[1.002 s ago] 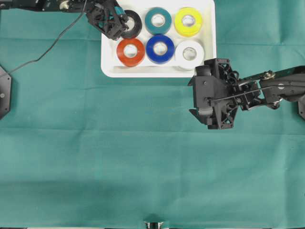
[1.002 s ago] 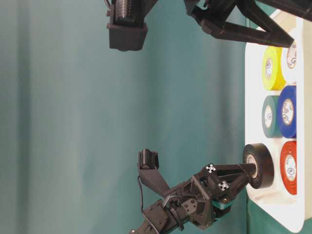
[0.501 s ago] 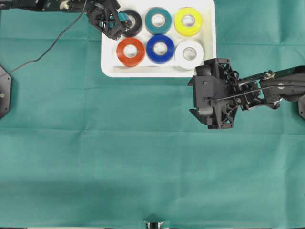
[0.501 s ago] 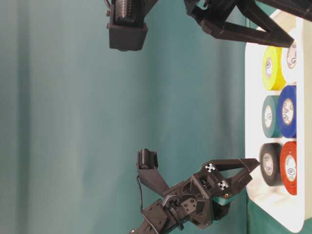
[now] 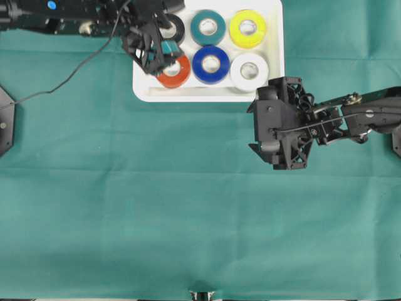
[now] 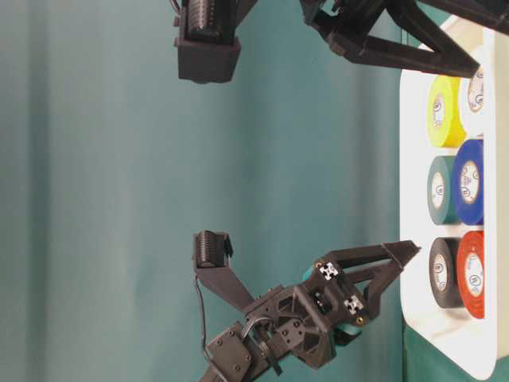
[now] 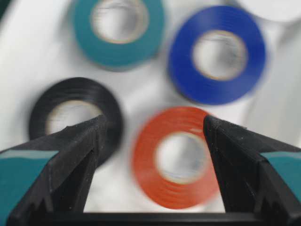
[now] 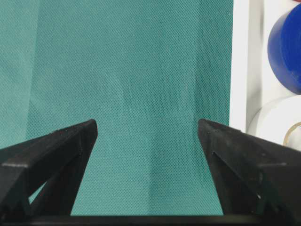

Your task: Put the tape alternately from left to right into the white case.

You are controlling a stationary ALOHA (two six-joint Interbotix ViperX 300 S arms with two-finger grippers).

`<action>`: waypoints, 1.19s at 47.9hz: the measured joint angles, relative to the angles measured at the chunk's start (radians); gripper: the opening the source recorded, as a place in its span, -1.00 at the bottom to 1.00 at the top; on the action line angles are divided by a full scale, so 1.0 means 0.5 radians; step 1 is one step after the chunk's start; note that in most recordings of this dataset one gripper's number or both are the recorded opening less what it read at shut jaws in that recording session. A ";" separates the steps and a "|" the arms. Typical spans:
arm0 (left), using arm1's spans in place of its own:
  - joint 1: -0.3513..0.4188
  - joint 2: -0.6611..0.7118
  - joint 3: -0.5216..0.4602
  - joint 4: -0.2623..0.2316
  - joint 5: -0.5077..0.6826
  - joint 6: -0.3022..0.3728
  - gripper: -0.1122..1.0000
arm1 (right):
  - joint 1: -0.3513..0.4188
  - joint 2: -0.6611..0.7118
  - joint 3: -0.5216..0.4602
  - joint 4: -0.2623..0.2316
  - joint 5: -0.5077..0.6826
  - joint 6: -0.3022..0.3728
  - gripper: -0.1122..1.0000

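Note:
The white case [image 5: 207,95] sits at the table's far edge with all the tape lying in it: black [image 5: 177,25], teal [image 5: 208,26] and yellow [image 5: 247,28] behind, orange-red [image 5: 178,75], blue [image 5: 210,64] and white [image 5: 249,70] in front. My left gripper [image 5: 156,56] hovers open over the case's left end, holding nothing. In the left wrist view its fingertips [image 7: 153,125] frame the orange-red roll [image 7: 146,160], with the black roll [image 7: 75,89] to the left. My right gripper [image 5: 254,128] stands open over bare cloth [image 8: 148,129] in front of the case's right corner.
A green cloth [image 5: 188,213] covers the table. A black cable [image 5: 62,78] trails from the left arm across the cloth at the far left. From table level, the left gripper [image 6: 394,267] stands raised off the case rim [image 6: 413,314].
The left gripper opened and let go of the black roll, which now lies in the case's back left spot. It then rose and drew back toward the orange-red roll. The right arm stayed still.

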 measured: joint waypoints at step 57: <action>-0.779 -0.083 0.135 -0.003 0.003 -0.009 0.64 | 0.000 0.000 0.000 0.000 0.000 0.000 0.49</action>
